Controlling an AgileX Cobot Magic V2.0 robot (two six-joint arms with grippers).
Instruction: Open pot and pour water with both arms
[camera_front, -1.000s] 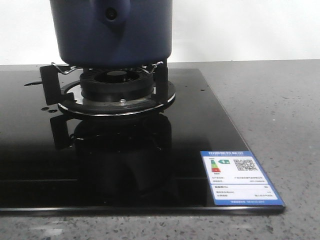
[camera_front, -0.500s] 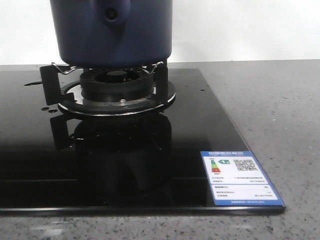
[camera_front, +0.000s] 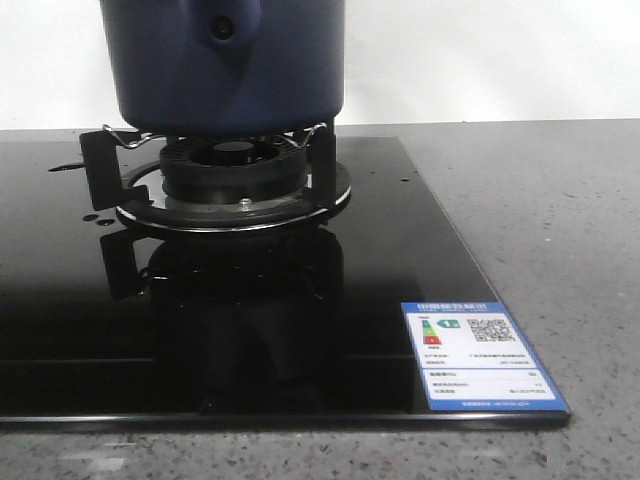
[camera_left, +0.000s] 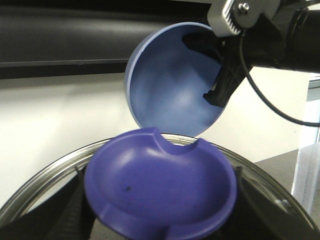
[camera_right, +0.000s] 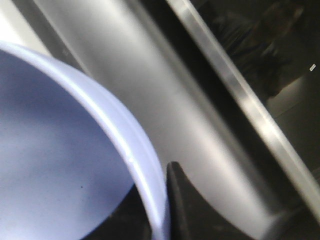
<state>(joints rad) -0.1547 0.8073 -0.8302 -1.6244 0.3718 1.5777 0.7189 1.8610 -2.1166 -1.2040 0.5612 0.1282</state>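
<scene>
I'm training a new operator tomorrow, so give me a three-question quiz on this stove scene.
1. True or false: the pot sits on the burner stand.
2. Which corner of the black glass cooktop carries the label? A: far left. B: near right. C: near left.
3. In the left wrist view, what holds the tilted light blue bowl?

Key
1. True.
2. B.
3. The right gripper, with one finger inside the bowl's rim; the darker purple lid lies below it.
</scene>
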